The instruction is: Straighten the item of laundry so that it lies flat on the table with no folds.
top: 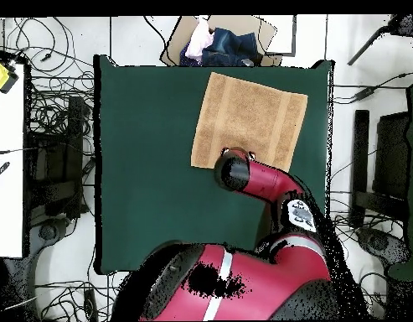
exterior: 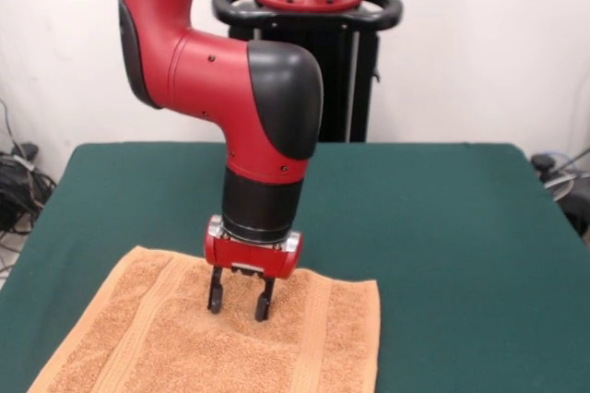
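Orange-tan towel (exterior: pixel 221 347) lies spread nearly flat on the green counter (exterior: pixel 442 227), no evident folds; gripper (exterior: pixel 240 303) fingers parted, tips at the cloth, holding nothing; task appears essentially done.

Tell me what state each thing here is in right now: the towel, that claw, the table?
Towel: spread out flat on the table, no folds visible in the part that shows.
Gripper: open, fingertips down at the towel near its far edge, holding nothing.
Table: green top, the towel lying toward one side.
Arm: bent down over the towel.
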Tool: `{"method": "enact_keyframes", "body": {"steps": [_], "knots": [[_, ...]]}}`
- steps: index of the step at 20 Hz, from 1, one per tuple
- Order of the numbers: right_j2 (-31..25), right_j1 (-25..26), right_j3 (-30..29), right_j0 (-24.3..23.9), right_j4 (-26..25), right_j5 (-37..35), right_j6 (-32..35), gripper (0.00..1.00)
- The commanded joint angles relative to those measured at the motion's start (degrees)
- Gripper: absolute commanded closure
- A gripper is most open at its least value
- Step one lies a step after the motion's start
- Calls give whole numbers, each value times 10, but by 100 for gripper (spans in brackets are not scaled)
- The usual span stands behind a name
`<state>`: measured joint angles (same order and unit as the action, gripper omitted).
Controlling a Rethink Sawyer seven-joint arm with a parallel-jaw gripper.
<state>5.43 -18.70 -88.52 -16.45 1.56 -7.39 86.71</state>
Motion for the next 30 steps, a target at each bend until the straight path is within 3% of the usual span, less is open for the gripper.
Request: {"method": "enact_keyframes", "body": {"steps": [1,12,30], "knots": [[-28,89,34,15,38,60,142,0],[-38,96,27,22,57,61,152,0],[3,39,-29,89,137,29,192,0]]}}
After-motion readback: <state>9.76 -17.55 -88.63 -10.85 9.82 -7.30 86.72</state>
